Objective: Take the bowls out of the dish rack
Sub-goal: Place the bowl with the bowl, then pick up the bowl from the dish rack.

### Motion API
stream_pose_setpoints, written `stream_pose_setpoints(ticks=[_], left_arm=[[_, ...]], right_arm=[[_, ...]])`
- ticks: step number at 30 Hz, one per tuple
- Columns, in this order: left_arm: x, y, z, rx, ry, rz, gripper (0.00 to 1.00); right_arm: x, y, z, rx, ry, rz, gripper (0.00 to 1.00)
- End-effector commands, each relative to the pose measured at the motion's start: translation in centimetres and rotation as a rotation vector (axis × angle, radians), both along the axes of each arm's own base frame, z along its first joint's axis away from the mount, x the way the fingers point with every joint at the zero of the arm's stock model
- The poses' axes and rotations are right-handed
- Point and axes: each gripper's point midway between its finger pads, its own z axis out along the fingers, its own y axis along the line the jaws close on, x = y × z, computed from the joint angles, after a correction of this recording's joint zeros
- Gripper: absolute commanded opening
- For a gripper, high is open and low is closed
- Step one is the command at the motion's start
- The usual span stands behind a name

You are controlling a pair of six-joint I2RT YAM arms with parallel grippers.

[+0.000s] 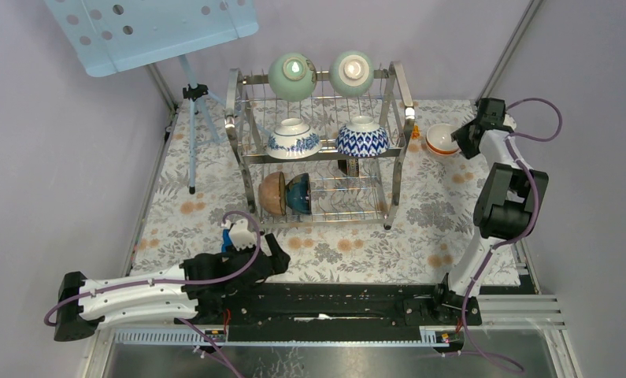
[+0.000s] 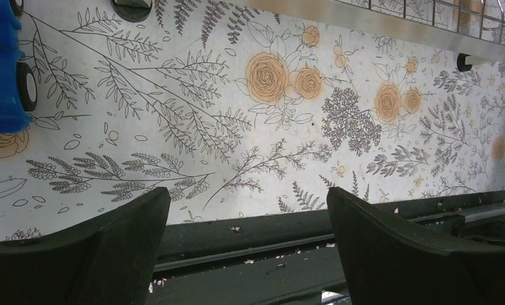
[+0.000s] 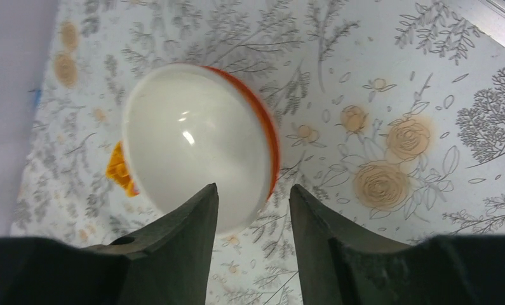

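Right gripper (image 3: pixel 253 190): fingers apart, clamped on nothing, the near rim of the orange-white bowl (image 3: pixel 192 140) lying in the gap between them. Bowl: upright on the floral tablecloth (image 1: pixel 451 205), just right of the dish rack (image 1: pixel 232 118), with a small orange object (image 3: pixel 119 171) touching or just beside its far-left side; which, cannot be told. Hazard one: a finger hooks the rim as the arm withdraws, so the bowl tips or skids into the orange object; cause, too little clearance either side of the rim. Left gripper (image 2: pixel 247 194): fingers wide apart, nothing between them, low over the cloth near the table's front edge, well apart from the rack. Rack contents: two pale green bowls (image 1: pixel 292 75) on edge on the top tier, two blue-and-white bowls (image 1: pixel 294 139) on the middle level, a brown bowl (image 1: pixel 272 193) and a dark teal bowl (image 1: pixel 298 194) on edge side by side below. Hazard two: the on-edge bowls could roll or drop if the wires are knocked; cause, an arm brushing the side frame on the way in. Hazard three: brown and teal touch, so lifting one may drag the other.
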Motion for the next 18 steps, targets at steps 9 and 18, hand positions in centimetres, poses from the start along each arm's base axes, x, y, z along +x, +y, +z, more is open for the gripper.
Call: stream_pose_setpoints(ticks=[9,18], left_arm=[[0.8,0.6,4.2,-0.027,-0.080,0.000,0.99],[1.1,1.8,5.6,-0.041,-0.118,0.024,0.99]], right_arm=[[-2.7,10.5,25.6,-0.190,-0.554,0.219,0.54],[-15.9,11.7,30.6,-0.206,-0.719,0.232,0.54]])
